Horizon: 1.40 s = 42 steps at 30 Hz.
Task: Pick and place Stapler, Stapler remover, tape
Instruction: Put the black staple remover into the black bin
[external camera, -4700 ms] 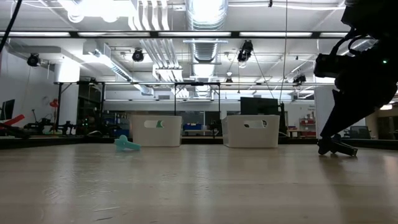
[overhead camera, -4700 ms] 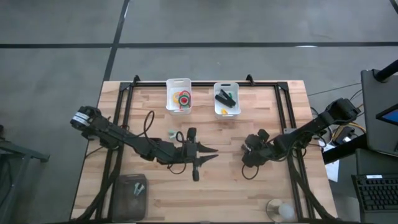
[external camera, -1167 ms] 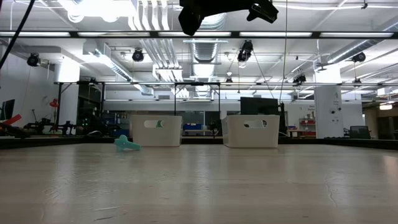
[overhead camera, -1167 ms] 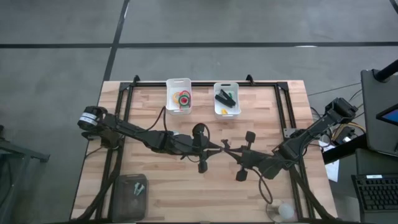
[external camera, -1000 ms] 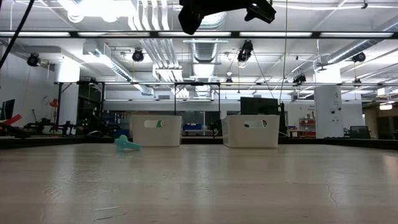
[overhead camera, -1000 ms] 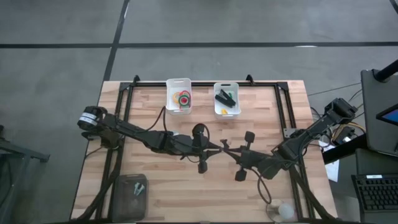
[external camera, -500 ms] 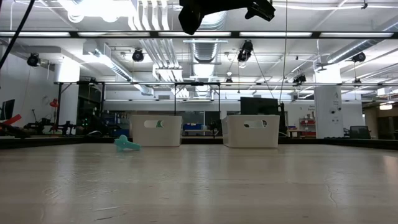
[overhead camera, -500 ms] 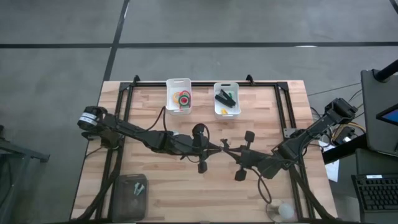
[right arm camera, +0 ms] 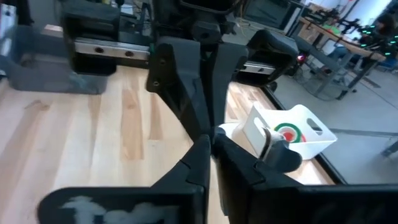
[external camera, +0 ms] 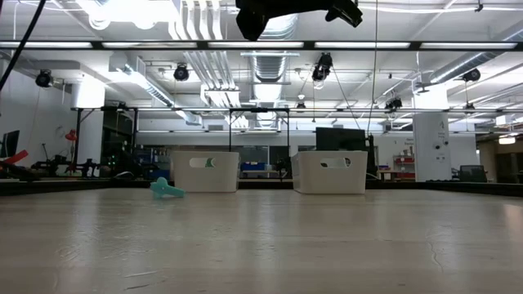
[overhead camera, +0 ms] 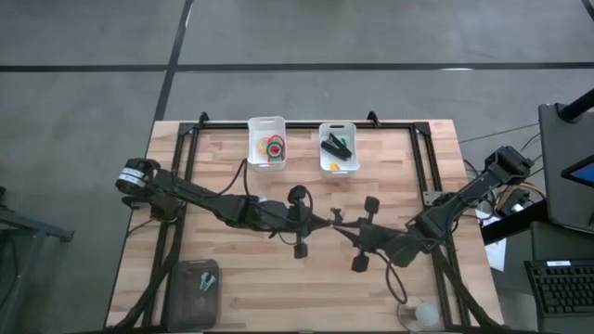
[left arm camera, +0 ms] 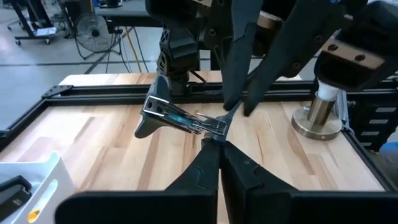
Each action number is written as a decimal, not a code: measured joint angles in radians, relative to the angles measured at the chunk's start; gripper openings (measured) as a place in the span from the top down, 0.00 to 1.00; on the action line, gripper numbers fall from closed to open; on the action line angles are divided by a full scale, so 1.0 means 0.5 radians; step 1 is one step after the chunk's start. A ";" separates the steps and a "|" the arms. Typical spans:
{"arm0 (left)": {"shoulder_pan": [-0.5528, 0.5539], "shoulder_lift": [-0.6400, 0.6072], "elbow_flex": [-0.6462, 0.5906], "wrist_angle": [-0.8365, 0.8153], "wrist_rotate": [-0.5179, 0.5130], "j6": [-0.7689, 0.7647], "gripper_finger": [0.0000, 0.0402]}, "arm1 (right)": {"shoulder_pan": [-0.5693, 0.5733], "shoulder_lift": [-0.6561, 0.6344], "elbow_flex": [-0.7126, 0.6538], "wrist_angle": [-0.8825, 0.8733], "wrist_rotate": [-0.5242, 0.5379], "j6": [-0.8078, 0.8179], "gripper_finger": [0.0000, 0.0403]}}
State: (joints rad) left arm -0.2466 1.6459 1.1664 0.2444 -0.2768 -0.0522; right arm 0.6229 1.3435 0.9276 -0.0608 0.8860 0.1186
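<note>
Above the table's middle my two grippers meet tip to tip. My left gripper (overhead camera: 327, 221) is shut on one grey metal stapler remover (left arm camera: 177, 119), held in the air between them. A teal stapler remover (external camera: 166, 189) lies on the table, partly under my left arm in the high view. The tape rolls (overhead camera: 271, 146) lie in the left white bin (overhead camera: 252, 139) at the far edge. The black stapler (overhead camera: 334, 144) lies in the right white bin (overhead camera: 351, 130). My left gripper pinches the grey remover's narrow end (left arm camera: 214, 129) between its two fingertips, coming level from the table's left. The remover is lifted clear of the table, its wide claw end (left arm camera: 149, 121) sticking out sideways. My right gripper has its fingertips (left arm camera: 239, 107) just parting at the same narrow end, coming from the table's right. The fingers themselves cover the exact place of contact.
A grey open bin (overhead camera: 196, 281) stands at the table's near left corner. A pale round object (overhead camera: 419, 314) sits at the near right edge. A black frame (overhead camera: 306, 125) runs round the table's far part. Bare wood lies under the grippers.
</note>
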 joint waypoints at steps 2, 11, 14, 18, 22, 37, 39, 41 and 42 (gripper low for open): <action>0.000 0.000 0.000 -0.001 0.007 -0.002 0.99 | 0.005 -0.003 0.000 -0.001 -0.038 0.027 0.90; 0.002 0.000 -0.004 -0.002 0.007 0.007 0.99 | 0.044 -0.061 0.002 -0.232 -0.072 0.233 0.65; 0.001 -0.001 -0.004 -0.002 -0.009 0.007 0.99 | 0.044 -0.099 0.002 -0.305 -0.051 0.282 0.58; -0.001 -0.001 -0.004 -0.016 -0.022 0.022 0.99 | 0.054 -0.109 0.002 -0.392 -0.053 0.366 0.51; -0.030 -0.023 -0.004 -0.138 -0.006 0.014 0.99 | 0.055 -0.093 -0.009 -0.491 -0.053 0.501 0.48; -0.794 -0.140 -0.002 -1.527 0.110 -1.654 0.99 | 0.054 -0.033 -0.200 -0.409 -0.046 0.677 0.48; -0.931 -0.165 -0.002 -1.594 0.098 -2.012 0.99 | 0.054 -0.033 -0.214 -0.374 -0.046 0.677 0.49; -1.070 -0.186 0.001 -1.660 0.066 -2.303 0.99 | 0.054 -0.034 -0.215 -0.350 -0.046 0.677 0.49; -1.141 -0.193 0.001 -1.681 0.031 -2.413 0.99 | 0.053 -0.034 -0.215 -0.330 -0.045 0.675 0.49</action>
State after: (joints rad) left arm -0.8171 1.5495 1.1667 -0.5959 -0.2611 -1.2588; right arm 0.6493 1.3266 0.8200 -0.2260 0.8635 0.4562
